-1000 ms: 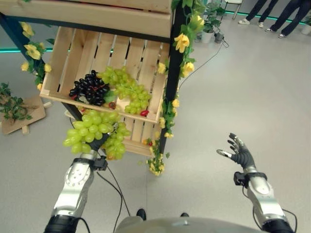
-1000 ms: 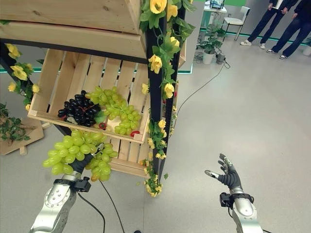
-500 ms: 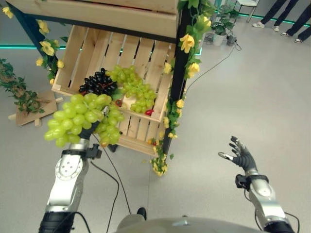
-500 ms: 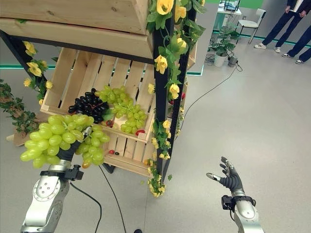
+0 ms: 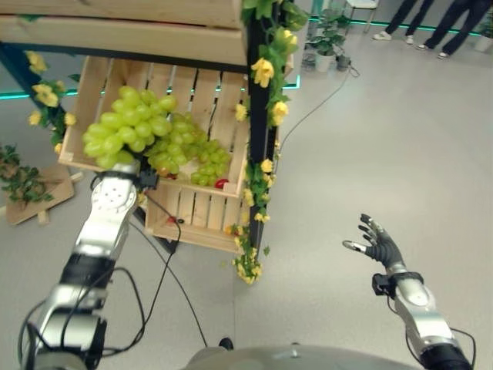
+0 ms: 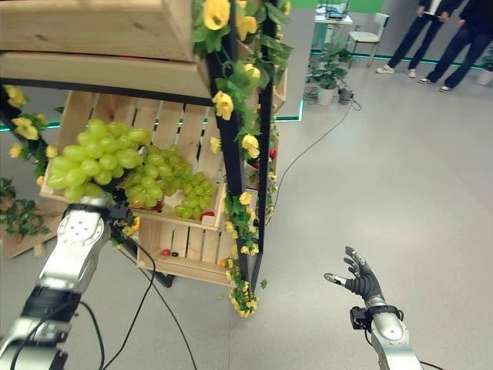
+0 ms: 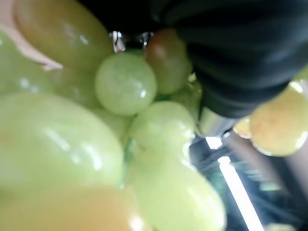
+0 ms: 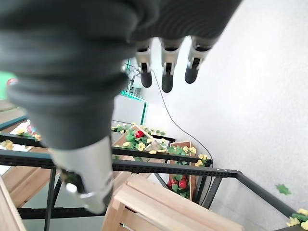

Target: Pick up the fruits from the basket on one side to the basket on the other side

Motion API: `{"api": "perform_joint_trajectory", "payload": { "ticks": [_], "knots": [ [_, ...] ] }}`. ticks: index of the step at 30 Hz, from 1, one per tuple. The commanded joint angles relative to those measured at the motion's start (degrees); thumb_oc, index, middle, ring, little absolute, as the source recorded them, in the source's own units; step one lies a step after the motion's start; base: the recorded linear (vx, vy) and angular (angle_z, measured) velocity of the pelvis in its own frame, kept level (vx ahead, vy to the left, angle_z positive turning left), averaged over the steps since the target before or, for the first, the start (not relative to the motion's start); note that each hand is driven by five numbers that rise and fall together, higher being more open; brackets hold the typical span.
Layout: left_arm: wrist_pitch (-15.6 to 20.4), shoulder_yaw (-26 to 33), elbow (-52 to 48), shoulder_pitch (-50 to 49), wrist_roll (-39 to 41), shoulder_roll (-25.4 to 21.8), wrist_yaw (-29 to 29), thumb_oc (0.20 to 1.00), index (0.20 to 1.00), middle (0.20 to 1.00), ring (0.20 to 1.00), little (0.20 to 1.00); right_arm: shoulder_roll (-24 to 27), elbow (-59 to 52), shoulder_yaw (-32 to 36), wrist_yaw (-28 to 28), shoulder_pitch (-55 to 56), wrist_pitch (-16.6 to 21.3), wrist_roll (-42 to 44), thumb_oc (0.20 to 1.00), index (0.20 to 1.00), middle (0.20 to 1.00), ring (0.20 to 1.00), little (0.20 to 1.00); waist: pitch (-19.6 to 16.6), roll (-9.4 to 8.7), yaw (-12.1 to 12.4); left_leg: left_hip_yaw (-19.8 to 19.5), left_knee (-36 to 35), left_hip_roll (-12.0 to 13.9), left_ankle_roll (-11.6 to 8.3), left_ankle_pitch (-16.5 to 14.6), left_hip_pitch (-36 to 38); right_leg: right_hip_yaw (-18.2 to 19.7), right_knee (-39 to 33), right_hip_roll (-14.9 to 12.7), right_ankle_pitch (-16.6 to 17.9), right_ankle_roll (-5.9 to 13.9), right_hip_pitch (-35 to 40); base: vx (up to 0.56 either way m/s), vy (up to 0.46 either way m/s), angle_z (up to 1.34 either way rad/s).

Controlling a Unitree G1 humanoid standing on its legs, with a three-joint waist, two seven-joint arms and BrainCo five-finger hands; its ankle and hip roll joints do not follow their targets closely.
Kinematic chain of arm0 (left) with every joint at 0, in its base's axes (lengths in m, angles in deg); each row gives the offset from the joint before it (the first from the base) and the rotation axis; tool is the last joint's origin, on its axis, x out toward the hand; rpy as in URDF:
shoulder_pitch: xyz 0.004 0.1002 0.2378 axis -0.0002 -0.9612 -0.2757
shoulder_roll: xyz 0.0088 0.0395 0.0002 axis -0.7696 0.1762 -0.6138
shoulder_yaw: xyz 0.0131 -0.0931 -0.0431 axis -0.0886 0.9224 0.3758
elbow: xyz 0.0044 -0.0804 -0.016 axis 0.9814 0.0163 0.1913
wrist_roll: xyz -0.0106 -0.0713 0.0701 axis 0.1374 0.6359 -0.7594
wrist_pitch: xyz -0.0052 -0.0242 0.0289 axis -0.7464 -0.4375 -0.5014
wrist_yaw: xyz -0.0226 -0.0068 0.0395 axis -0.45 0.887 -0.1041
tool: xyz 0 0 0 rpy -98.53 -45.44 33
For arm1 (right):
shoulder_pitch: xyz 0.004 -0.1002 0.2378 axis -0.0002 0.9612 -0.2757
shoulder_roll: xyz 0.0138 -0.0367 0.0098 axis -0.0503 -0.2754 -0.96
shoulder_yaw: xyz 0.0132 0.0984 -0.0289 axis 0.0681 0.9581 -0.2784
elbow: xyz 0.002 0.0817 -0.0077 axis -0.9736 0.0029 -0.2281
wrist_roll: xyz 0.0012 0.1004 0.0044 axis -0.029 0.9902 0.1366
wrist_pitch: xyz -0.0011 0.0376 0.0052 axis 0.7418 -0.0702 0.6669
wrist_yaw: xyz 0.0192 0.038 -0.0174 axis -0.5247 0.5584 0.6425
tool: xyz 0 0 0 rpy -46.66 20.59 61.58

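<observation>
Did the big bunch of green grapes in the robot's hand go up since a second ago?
Yes. The left hand has lifted the green grapes. Earlier they hung below the wooden crate's front edge; now they sit above it, in front of the slats.

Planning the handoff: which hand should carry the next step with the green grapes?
Left. The left hand already grips the bunch of green grapes, raised before the slatted wooden crate. The right hand hangs open over bare floor.
</observation>
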Motion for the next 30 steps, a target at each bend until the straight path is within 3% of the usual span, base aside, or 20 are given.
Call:
{"api": "perform_joint_trajectory", "payload": {
  "ticks": [1, 7, 13, 18, 19, 21, 24, 25, 30],
  "knots": [
    [0.72, -0.89, 5.68, 6.69, 0.42, -2.98, 1.41, 0.2, 0.2, 0.2, 0.2, 0.2, 3.89, -2.76, -1.0, 0.1, -2.7, 0.85, 1.73, 1.0, 1.0, 1.0, 1.0, 1.0, -3.31, 0.28, -0.76, 2.99, 4.96, 3.1, -3.71, -2.67, -2.41, 0.71, 4.2, -0.05, -7.56, 3.49, -0.14, 0.04, 0.022, -0.25],
    [-2.76, -4.25, 19.15, 14.86, -0.83, -8.48, 0.79, 0.2, 0.2, 0.2, 0.2, 0.2, 4.13, -3.96, -1.98, 0.46, -2.35, 0.28, 1.27, 1.0, 1.0, 1.0, 1.0, 1.0, -3.34, 0.7, -2.38, 4.56, 3.96, 3.14, -3.41, -2.83, -1.14, 2.25, 4.25, 0.03, -7.41, 4.0, -0.34, 0.02, 0.027, -0.19],
    [-5.22, -7.44, 28.27, 19.42, -12.62, -13.55, 1.48, 0.2, 0.2, 0.2, 0.2, 0.2, 4.05, -5.71, -1.18, 0.24, -0.77, 1.25, 0.94, 1.0, 1.0, 1.0, 1.0, 1.0, -3.45, 0.66, -3.38, 5.7, 2.62, 3.12, -3.29, -2.7, -0.1, 3.11, 3.9, 0.02, -7.07, 4.59, -0.33, 0.0, 0.014, -0.08],
    [-7.97, -15.72, 34.56, 25.86, -33.78, -20.44, 2.39, 0.2, 0.2, 0.2, 0.2, 0.2, 5.03, -7.63, 0.12, -0.46, 1.45, 3.14, 0.8, 1.0, 1.0, 1.0, 1.0, 1.0, -3.13, 1.05, -4.06, 6.7, 2.48, 3.01, -3.06, -3.18, 0.48, 4.33, 3.89, -0.04, -6.84, 5.34, -0.62, -0.01, 0.025, -0.13],
    [-7.94, -16.01, 34.7, 26.19, -33.78, -20.42, 2.41, 0.2, 0.2, 0.2, 0.2, 0.2, 4.9, -7.66, 0.23, -0.46, 1.46, 3.13, 0.79, 1.0, 1.0, 1.0, 1.0, 1.0, -3.24, 0.94, -3.95, 6.71, 2.44, 2.97, -3.03, -2.97, 0.24, 4.34, 3.84, -0.07, -6.67, 5.31, -0.87, -0.01, 0.019, -0.16],
    [-8.83, -21.44, 35.89, 29.18, -44.34, -23.78, 2.43, 0.2, 0.2, 0.2, 0.2, 0.2, 4.95, -7.59, 0.6, -0.93, 2.49, 4.34, 0.73, 1.0, 1.0, 1.0, 1.0, 1.0, -3.26, 1.3, -4.28, 7.11, 2.46, 2.97, -2.92, -3.1, 0.28, 4.75, 3.99, -0.05, -6.61, 5.51, -1.17, -0.02, 0.018, -0.12],
    [-9.08, -23.78, 37.34, 30.78, -48.52, -24.99, 3.18, 0.2, 0.2, 0.2, 0.2, 0.2, 4.94, -8.09, 0.64, -0.8, 3.34, 4.86, 0.97, 1.0, 1.0, 1.0, 1.0, 1.0, -3.27, 1.37, -4.39, 7.41, 2.5, 2.96, -2.89, -3.13, 0.31, 5.12, 3.99, -0.06, -6.57, 5.64, -1.3, -0.01, 0.008, -0.06],
    [-8.99, -28.69, 37.92, 32.53, -55.81, -26.32, 2.98, 0.2, 0.2, 0.2, 0.2, 0.2, 5.23, -7.97, 0.56, -1.11, 3.83, 5.64, 1.09, 1.0, 1.0, 1.0, 1.0, 1.0, -3.2, 1.49, -4.58, 7.64, 2.51, 2.96, -2.85, -3.17, 0.42, 5.26, 3.99, -0.06, -6.53, 5.73, -1.32, -0.01, 0.006, -0.03],
    [-8.52, -34.66, 38.2, 34.36, -63.85, -26.84, 3.2, 0.2, 0.2, 0.2, 0.2, 0.2, 6.28, -8.01, -0.04, -1.39, 3.82, 6.75, 1.03, 1.0, 1.0, 1.0, 1.0, 1.0, -3.27, 1.56, -4.68, 7.85, 2.18, 2.86, -2.8, -3.15, 0.58, 5.31, 3.69, -0.03, -6.25, 5.97, -1.38, -0.01, -0.001, -0.03]
  ]
}}
